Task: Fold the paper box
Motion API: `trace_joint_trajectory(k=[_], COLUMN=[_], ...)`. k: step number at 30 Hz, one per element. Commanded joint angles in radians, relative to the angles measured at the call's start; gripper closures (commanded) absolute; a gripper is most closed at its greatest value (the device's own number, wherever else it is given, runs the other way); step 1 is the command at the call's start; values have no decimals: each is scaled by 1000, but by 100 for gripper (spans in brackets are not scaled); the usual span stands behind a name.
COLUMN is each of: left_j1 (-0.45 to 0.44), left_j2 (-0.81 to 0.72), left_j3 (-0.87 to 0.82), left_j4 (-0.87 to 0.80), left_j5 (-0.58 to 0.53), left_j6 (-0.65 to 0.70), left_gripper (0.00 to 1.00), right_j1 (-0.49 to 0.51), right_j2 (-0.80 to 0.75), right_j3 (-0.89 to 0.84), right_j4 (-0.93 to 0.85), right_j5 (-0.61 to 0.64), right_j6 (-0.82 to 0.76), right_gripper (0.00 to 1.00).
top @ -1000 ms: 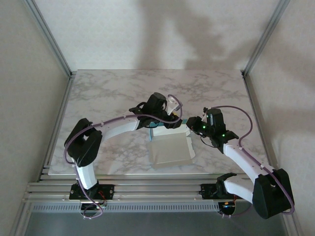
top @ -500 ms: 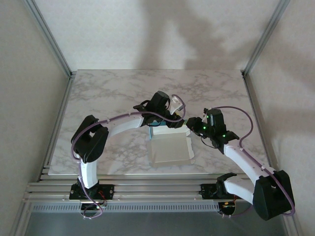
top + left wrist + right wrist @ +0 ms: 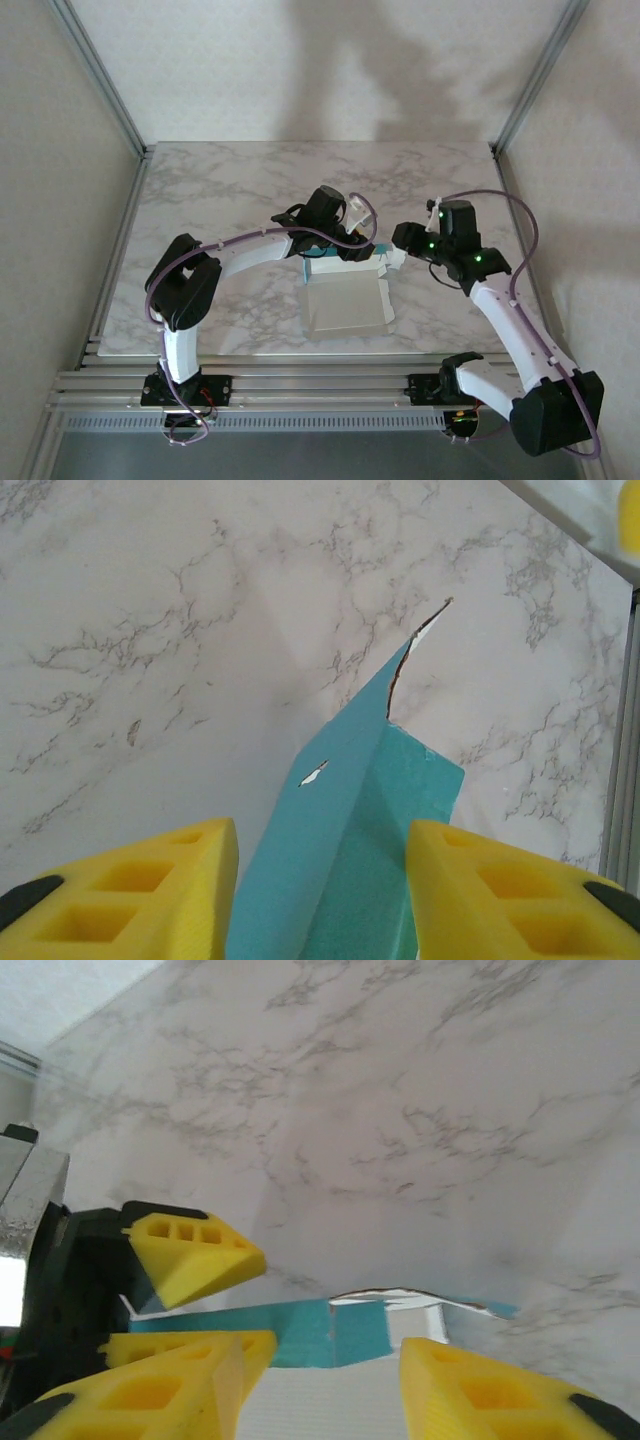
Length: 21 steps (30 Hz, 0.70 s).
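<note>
The box [image 3: 345, 300] lies on the marble desk [image 3: 220, 190], near its middle and toward the near edge, pale face up, with a turquoise strip [image 3: 330, 266] showing along its far side; the left arm [image 3: 250, 255] curves in from the left and its tip sits over that far edge; the right arm [image 3: 505, 310] reaches in from the right to the far right corner; in the left wrist view the left fingers [image 3: 150, 880] stand partway apart, and a turquoise flap [image 3: 340, 880], creased down its length and ragged at its far tip, rises between them and spans the gap from one to the other; whether they press on it I cannot tell; in the right wrist view the right fingers [image 3: 510, 1395] are spread apart over the pale face, gripping nothing; the strip and a small white tab [image 3: 415, 1315] lie just ahead, and one yellow left finger sits at the strip's left end.
</note>
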State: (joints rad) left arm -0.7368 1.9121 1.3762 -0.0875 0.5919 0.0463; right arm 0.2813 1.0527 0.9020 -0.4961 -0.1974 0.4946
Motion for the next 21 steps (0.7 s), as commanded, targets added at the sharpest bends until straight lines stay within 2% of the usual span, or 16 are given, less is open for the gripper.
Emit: trace_joint_trajectory(k=[1, 8, 13, 21], left_j1=[10, 17, 20, 20], left_j2=[28, 24, 27, 25], left_j3=[13, 9, 10, 12], left_j4=[-30, -26, -24, -23], left_j5=[13, 19, 27, 30], left_j6=[12, 8, 8, 10], left_gripper=[52, 53, 54, 55], right_j1=[-4, -4, -4, -1], right_j2=[68, 197, 239, 314], right_j3=[74, 148, 168, 222], right_j4=[-168, -231, -222, -247], right_j5=[68, 84, 40, 78], right_j6=[-166, -304, -367, -420], right_gripper=[51, 45, 45, 45])
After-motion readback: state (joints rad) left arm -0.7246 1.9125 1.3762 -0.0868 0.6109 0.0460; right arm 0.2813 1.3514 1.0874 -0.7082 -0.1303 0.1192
